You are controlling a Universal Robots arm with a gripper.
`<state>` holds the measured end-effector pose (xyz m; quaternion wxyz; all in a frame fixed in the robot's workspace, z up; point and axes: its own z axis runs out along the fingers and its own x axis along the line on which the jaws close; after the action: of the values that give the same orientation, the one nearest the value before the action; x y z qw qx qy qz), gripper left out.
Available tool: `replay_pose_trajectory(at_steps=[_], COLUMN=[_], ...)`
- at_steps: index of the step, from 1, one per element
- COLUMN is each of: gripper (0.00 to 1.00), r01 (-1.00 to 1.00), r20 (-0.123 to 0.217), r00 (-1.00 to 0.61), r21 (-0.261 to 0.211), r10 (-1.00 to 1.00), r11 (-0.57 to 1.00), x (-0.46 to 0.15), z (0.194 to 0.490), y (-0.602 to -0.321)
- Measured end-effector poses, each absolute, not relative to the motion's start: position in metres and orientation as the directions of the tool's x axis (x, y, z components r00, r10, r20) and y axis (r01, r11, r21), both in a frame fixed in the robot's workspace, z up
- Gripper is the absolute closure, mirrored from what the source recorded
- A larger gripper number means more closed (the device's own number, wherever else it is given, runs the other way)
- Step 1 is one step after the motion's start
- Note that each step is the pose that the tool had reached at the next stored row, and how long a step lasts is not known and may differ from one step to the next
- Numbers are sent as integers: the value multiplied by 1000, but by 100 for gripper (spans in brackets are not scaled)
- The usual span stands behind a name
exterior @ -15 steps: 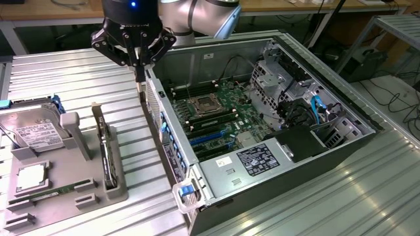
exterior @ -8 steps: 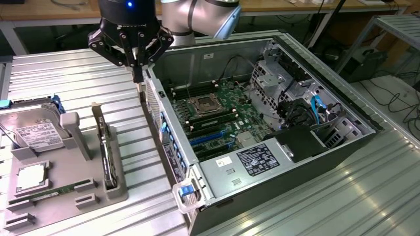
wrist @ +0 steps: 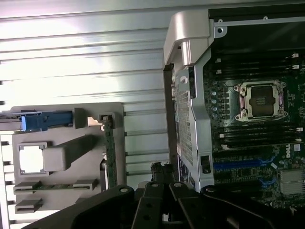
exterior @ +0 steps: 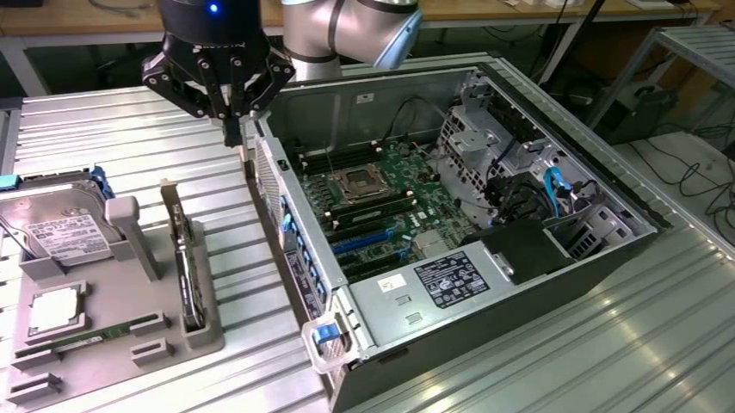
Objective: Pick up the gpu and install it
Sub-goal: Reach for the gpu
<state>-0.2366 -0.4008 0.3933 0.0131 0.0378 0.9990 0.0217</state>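
Observation:
The gpu stands on edge in a slot of the grey holder tray on the exterior view's left, a thin dark card with a metal strip at its far end. In the wrist view the gpu appears edge-on as a narrow green strip. My gripper hangs above the table beyond the tray, beside the rear corner of the open computer case. Its fingers are shut with nothing between them. In the wrist view the gripper lies between the tray and the case wall.
The tray also carries a silver hard drive, a square processor and a green memory stick. Inside the case lie the motherboard and blue expansion slots. The table is ribbed metal.

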Motion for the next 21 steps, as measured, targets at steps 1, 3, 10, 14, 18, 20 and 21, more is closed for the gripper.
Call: replay_pose_trajectory(at_steps=[1, 3, 10, 14, 18, 20, 21], gripper=[89, 89, 89, 89, 89, 89, 89], r01=[75, 75, 75, 75, 75, 75, 75], r20=[-24, -24, -24, -24, -24, -24, -24], r00=[-997, -997, -997, -997, -997, -997, -997], r21=[44, 44, 44, 44, 44, 44, 44], r10=[76, 76, 76, 76, 76, 76, 76], r11=[996, 996, 996, 996, 996, 996, 996], x=[-238, -240, -248, -252, -257, -259, -260], z=[393, 393, 393, 393, 393, 393, 393], y=[-401, -401, -401, -402, -402, -402, -402])
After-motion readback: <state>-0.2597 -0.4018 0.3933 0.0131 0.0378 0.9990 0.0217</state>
